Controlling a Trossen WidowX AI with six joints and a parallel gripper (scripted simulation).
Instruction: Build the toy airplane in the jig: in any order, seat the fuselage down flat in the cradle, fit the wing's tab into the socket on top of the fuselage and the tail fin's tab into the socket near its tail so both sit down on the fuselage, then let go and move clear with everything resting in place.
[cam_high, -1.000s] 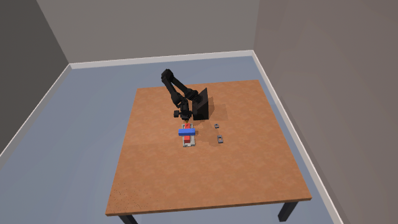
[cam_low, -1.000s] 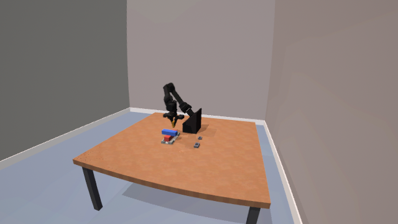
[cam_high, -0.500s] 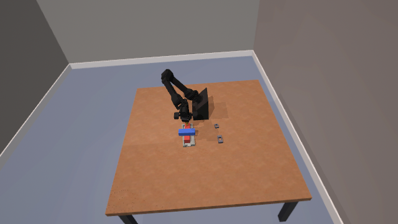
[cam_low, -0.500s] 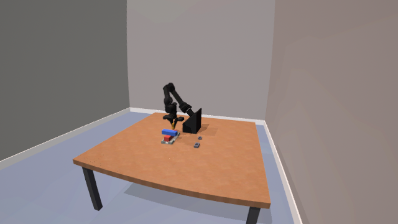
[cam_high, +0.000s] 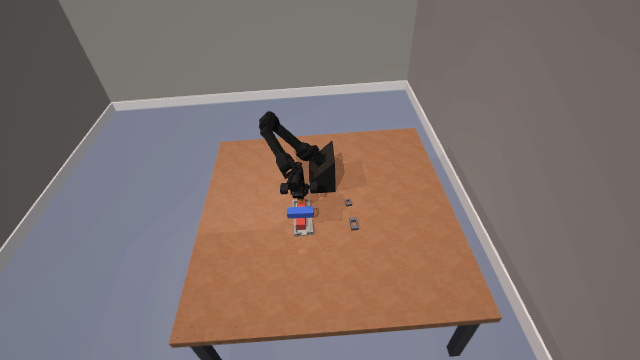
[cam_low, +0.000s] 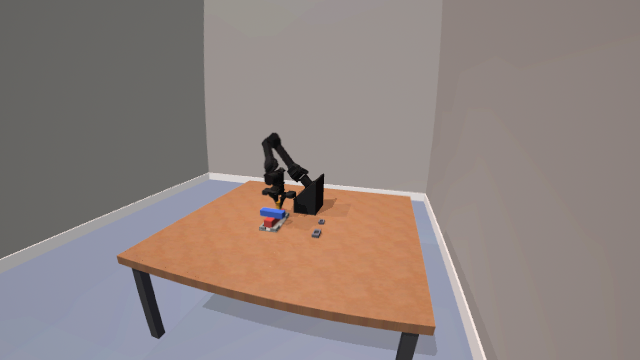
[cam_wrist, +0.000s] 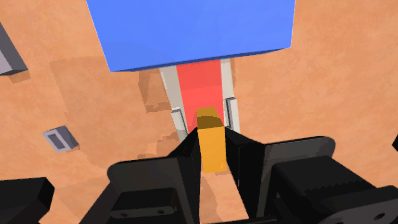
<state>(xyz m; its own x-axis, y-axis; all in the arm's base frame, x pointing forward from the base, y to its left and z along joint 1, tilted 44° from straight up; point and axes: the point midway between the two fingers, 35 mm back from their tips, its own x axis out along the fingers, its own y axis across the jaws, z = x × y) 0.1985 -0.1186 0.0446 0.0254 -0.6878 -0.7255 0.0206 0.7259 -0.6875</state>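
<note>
The red fuselage lies lengthwise in the pale grey cradle. The blue wing lies crosswise on top of the fuselage; its tab is hidden. My gripper is shut on the orange tail fin and holds it upright over the tail end of the fuselage, behind the wing. The fin's lower end overlaps the tail in the wrist view, hiding the tail socket; I cannot tell whether its tab is in.
A small grey holder and a larger grey holder stand on the table beside the cradle. The black arm base stands behind them. The wing's ends stick out past both cradle sides.
</note>
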